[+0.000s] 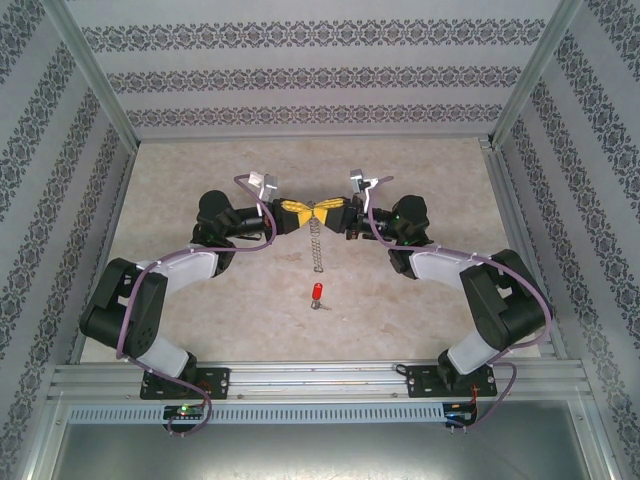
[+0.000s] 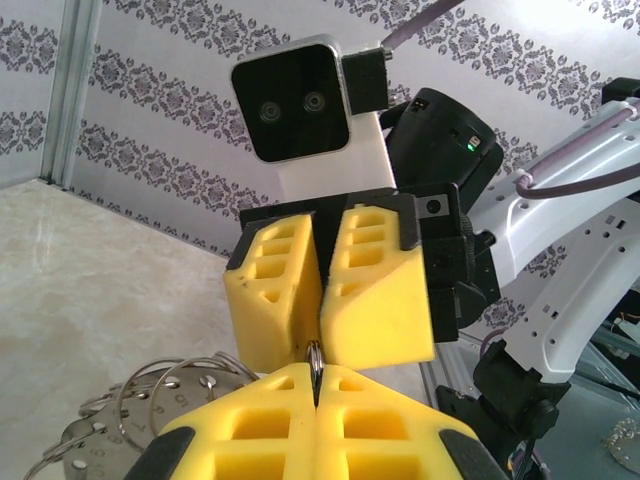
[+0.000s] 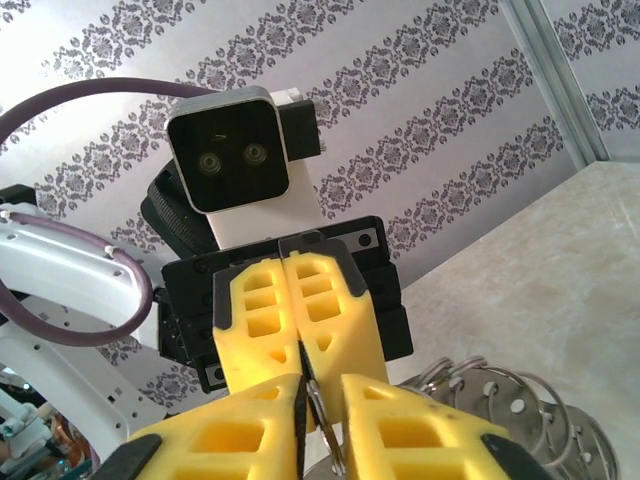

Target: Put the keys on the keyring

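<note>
The left jaws pinch the keyring (image 1: 317, 245) and the right jaws are closing around it, left gripper (image 1: 311, 212) meeting right gripper (image 1: 325, 210) tip to tip, while the keys (image 1: 314, 293) lie on the table (image 1: 250, 320) nearer the bases, midway between arms, pointing near-to-far.

The left arm (image 1: 140, 300) and right arm (image 1: 505, 300) had black joints, white shells, purple cables (image 3: 90, 92), blocky yellow cut-out fingers (image 2: 385, 290) and white-cased cameras (image 2: 300, 100).

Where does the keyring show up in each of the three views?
Top external: the keyring shows as a thin silvery strand at picture centre, just below the yellow fingers.
Left wrist: its wire sits bottom centre between the fingertips, the rest of it lower left.
Right wrist: its wire sits bottom centre, the rest lower right.
Shared landmark: the yellow fingers meeting tip to tip at the ring.
</note>
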Available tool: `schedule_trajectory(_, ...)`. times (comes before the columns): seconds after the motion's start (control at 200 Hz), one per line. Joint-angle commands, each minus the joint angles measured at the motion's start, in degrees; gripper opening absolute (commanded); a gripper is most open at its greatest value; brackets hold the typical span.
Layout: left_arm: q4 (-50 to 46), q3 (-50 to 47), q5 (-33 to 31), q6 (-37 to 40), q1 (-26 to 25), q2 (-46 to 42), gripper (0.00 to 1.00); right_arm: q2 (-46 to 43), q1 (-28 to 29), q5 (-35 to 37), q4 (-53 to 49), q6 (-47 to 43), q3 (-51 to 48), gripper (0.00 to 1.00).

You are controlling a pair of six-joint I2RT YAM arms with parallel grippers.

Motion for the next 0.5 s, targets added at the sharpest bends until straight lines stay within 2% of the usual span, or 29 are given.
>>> schedule_trajectory(0.0, 5.3, 1.9, 1.1, -0.9, -0.1, 0.3, 0.0, 0.7, 1.0, -1.4, 2.0, -1.0, 1.6, 0.11)
schedule_trajectory(0.055, 5.3, 2.0, 1.0, -1.0, -0.2, 0.3, 0.0, 0.7, 1.0, -1.7, 2.0, -1.0, 1.8, 0.0)
schedule_trajectory(0.195, 6.6, 1.9, -1.0, -2.5, 0.2, 0.4, 0.0, 0.6, 0.6, -0.4, 1.9, -2.1, 1.1, 0.0)
schedule_trajectory(0.22, 7.4, 1.7, -1.7, -3.3, 0.4, 0.3, 0.05, 0.5, 0.3, 0.0, 2.0, -2.2, 1.0, 0.0)
schedule_trajectory(0.26, 9.3, 1.4, -3.2, -5.1, 0.9, 0.0, 0.22, 0.7, -0.2, 0.4, 2.6, -2.0, 0.9, 0.0)
schedule_trajectory(0.28, 10.2, 1.1, -4.2, -6.2, 1.4, -0.1, 0.26, 0.9, -0.4, 0.5, 3.0, -1.8, 0.9, 0.0)
schedule_trajectory(0.365, 13.5, 0.2, -7.8, -11.1, 3.3, -1.1, 0.37, 1.7, -1.2, 0.2, 4.9, -0.1, 1.6, 0.0)
schedule_trajectory(0.42, 13.2, 0.3, -9.1, -14.3, 4.3, -2.0, 0.4, 1.9, -1.2, -0.2, 5.8, 0.7, 2.1, 0.0)
schedule_trajectory(0.495, 11.4, -0.2, -9.8, -15.2, 4.8, -3.8, 0.48, 1.8, -1.0, -0.3, 5.9, 0.8, 2.2, 0.0)
